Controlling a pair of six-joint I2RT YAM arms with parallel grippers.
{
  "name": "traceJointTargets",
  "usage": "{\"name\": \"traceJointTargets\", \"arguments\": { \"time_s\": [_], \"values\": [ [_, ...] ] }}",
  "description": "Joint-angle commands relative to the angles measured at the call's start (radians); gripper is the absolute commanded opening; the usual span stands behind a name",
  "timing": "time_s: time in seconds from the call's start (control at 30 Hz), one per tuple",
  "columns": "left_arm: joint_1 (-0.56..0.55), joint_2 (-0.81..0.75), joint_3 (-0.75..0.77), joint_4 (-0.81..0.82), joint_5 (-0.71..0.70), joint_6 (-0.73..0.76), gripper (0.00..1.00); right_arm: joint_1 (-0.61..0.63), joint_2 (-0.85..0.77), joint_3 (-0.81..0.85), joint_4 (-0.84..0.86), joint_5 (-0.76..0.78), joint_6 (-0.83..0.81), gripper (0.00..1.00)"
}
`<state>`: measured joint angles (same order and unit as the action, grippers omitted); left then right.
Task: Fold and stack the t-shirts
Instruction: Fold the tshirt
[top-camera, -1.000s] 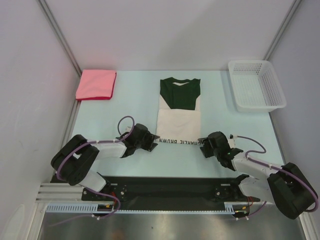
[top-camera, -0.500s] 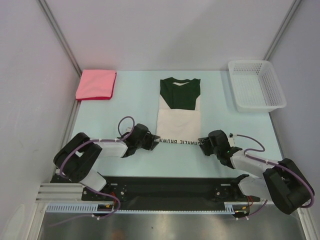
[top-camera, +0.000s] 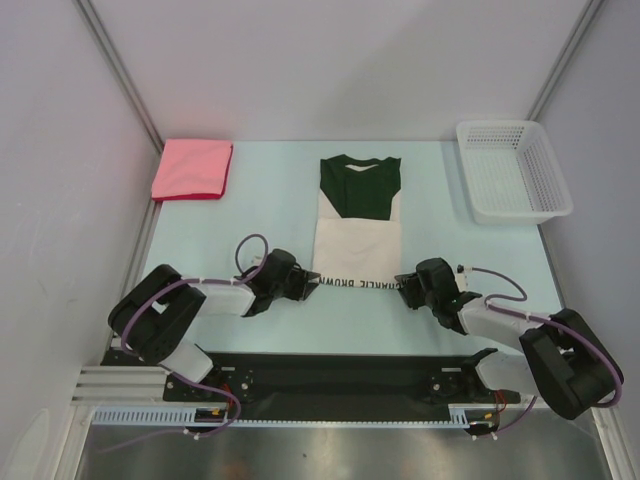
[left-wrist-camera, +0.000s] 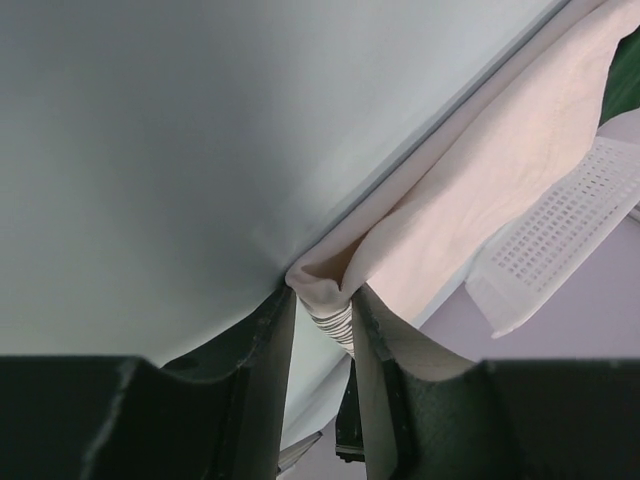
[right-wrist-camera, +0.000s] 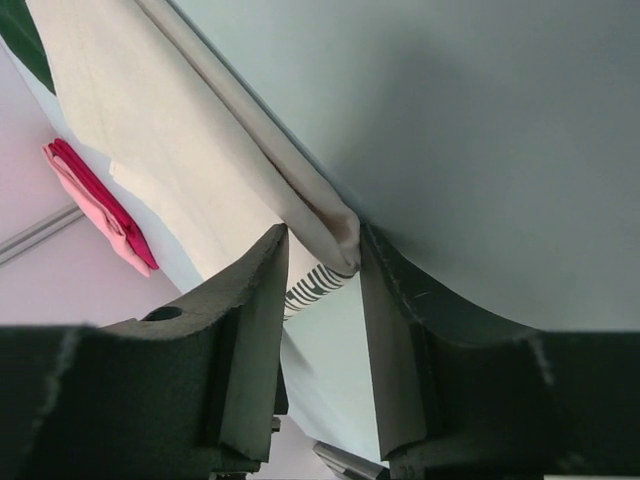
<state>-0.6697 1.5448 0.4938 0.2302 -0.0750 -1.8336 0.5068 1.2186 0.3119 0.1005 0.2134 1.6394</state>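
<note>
Pale blue bench (top-camera: 270, 200) filled the middle of the top view, and the cream-and-green shirt (top-camera: 358, 235) lay flat on it at centre frame. The shirt's long axis ran from the bottom of the frame to the top, with the green collar end upward and the lettered hem downward, toward the arm bases. The left arm (top-camera: 215, 297) reached in from lower left and the right arm (top-camera: 495, 320) from lower right. Both were stretched low along the bench, so each was nearest to its own corner of the hem. The pink-red shirt (top-camera: 192, 168), folded square, lay well apart at upper left. The left jaws were closing on the left hem corner, and the cloth puckered between them in the wrist view. The right jaws were closing on the right hem corner, with a folded edge between them. I judge the coming fold must carry the hem upward along this axis, both corners together.
</note>
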Motion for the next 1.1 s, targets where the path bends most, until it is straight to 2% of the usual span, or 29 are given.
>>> {"name": "traceJointTargets", "arguments": {
  "time_s": [0.0,0.1,0.17,0.2,0.23,0.4,0.63,0.77,0.97,1.07],
  "values": [
    [0.015,0.038,-0.05,-0.126,-0.035,0.019,0.36,0.001,0.041,-0.011,-0.111,0.014,-0.027,0.39],
    [0.027,0.043,-0.052,-0.111,-0.032,0.04,0.28,0.001,0.035,-0.022,-0.111,0.011,-0.021,0.34],
    [0.038,0.047,-0.06,-0.083,-0.028,0.068,0.17,0.003,0.025,-0.03,-0.111,0.006,-0.027,0.22],
    [0.038,0.052,-0.061,-0.068,-0.022,0.074,0.01,0.001,0.025,-0.036,-0.111,0.004,-0.03,0.15],
    [0.039,0.054,-0.067,-0.062,-0.008,0.077,0.0,-0.004,0.022,-0.04,-0.111,-0.002,-0.039,0.0],
    [0.029,0.04,-0.106,0.014,0.063,0.108,0.0,-0.051,0.01,-0.036,-0.114,-0.104,-0.168,0.0],
    [-0.045,-0.196,-0.169,-0.112,0.049,0.085,0.0,-0.04,-0.203,-0.04,-0.327,-0.112,-0.231,0.0],
    [-0.132,-0.371,-0.178,-0.298,0.003,0.05,0.0,0.048,-0.342,0.007,-0.545,-0.085,-0.251,0.0],
    [-0.315,-0.619,-0.225,-0.535,-0.061,-0.114,0.0,0.205,-0.585,0.024,-0.813,-0.025,-0.115,0.0],
    [-0.41,-0.713,-0.274,-0.565,-0.06,-0.217,0.0,0.314,-0.683,0.039,-0.928,0.02,-0.04,0.0]
  ]
}}
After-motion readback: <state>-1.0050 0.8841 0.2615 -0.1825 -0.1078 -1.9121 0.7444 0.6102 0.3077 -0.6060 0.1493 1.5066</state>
